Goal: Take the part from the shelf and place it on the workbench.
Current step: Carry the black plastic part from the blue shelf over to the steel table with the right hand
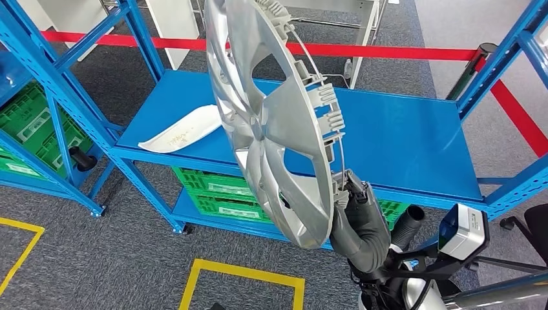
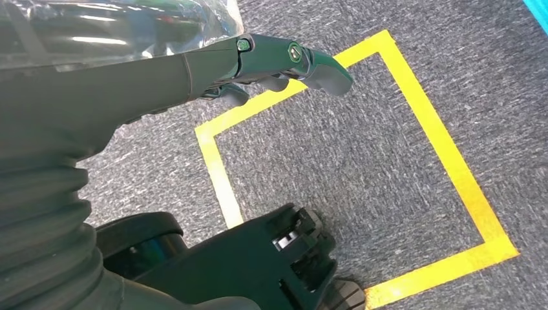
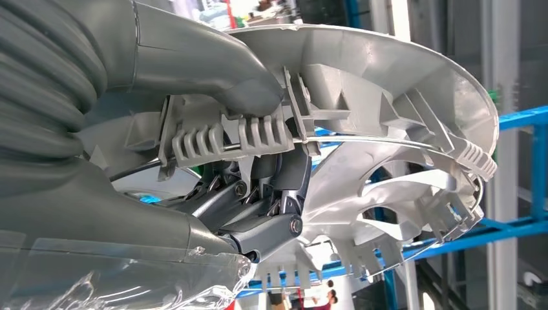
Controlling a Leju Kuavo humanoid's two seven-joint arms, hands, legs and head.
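A large silver wheel cover (image 1: 271,116) stands on edge in the air in front of the blue shelf (image 1: 400,139), its back with grey clips turned to the right. My right hand (image 1: 352,194) grips its lower rim from below. The right wrist view shows the thumb and fingers (image 3: 271,206) clamped on the wheel cover's rim (image 3: 400,90) beside a ribbed clip. My left hand (image 2: 284,61) hangs over the grey carpet, fingers stretched out and holding nothing.
A white curved part (image 1: 184,132) lies on the blue shelf's left side. Green crates (image 1: 216,190) sit on the lower level, more at far left (image 1: 35,126). Yellow floor tape (image 1: 242,274) marks a square. A red barrier (image 1: 388,50) runs behind.
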